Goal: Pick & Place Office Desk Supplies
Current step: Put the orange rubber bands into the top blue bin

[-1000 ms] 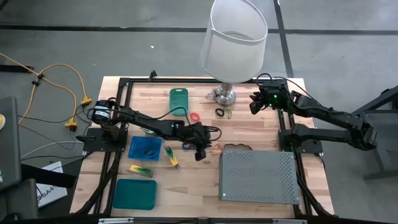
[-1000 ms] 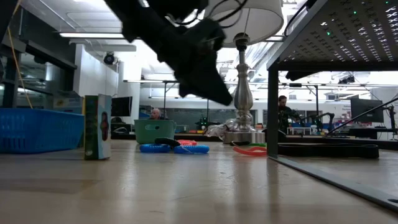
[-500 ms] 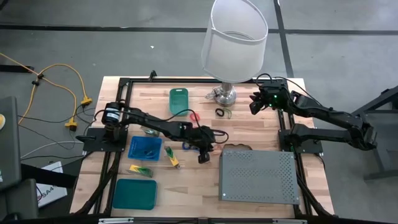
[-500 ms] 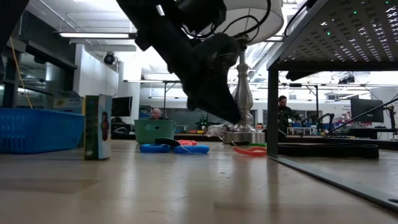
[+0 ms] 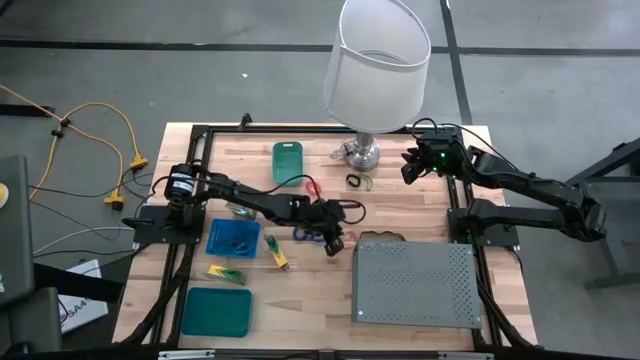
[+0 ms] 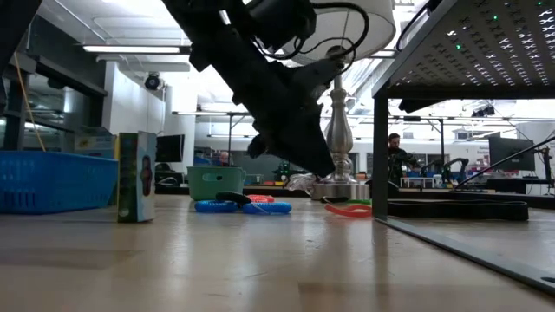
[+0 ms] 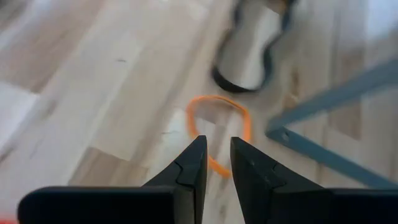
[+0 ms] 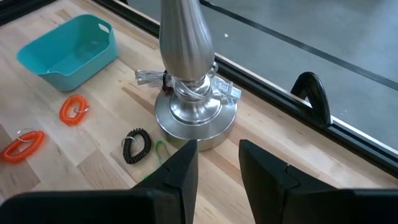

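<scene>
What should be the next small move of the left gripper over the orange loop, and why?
Probably a short descent straight down. The left gripper hangs above the near edge of the orange loop, which lies flat on the wooden table beside the grey perforated box. Its fingers stand narrowly apart and hold nothing, so lowering would let them straddle the band before closing.

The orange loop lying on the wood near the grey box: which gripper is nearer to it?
Left. The left gripper hovers right over the orange loop, fingers narrowly apart. The right gripper waits across the table beside the lamp base.
</scene>
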Controlling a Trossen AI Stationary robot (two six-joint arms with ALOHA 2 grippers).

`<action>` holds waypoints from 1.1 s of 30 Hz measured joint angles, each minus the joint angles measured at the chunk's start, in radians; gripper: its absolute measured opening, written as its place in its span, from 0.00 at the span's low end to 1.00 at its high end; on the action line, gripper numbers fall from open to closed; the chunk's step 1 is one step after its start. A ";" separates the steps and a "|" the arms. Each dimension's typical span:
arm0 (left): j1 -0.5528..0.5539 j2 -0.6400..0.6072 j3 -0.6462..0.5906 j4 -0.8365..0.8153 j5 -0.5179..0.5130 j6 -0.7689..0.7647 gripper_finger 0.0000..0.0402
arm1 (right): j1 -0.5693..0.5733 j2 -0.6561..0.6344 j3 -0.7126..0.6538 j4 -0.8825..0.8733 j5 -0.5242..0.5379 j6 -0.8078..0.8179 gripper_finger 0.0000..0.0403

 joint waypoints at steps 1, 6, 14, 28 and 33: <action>0.000 0.000 0.000 -0.002 -0.014 -0.024 0.16 | 0.000 0.000 0.000 0.000 0.000 0.000 0.26; 0.000 0.000 0.000 -0.012 -0.030 -0.105 0.16 | 0.000 0.000 0.000 0.000 0.000 0.000 0.26; -0.031 0.000 0.000 -0.021 -0.030 -0.117 0.16 | 0.000 0.000 0.000 0.000 0.000 0.000 0.26; -0.048 0.000 0.000 -0.018 -0.007 -0.096 0.16 | 0.000 0.000 0.000 0.000 0.000 0.000 0.26; -0.048 0.000 0.000 -0.022 -0.007 -0.098 0.16 | 0.000 0.000 0.000 0.000 0.000 0.000 0.26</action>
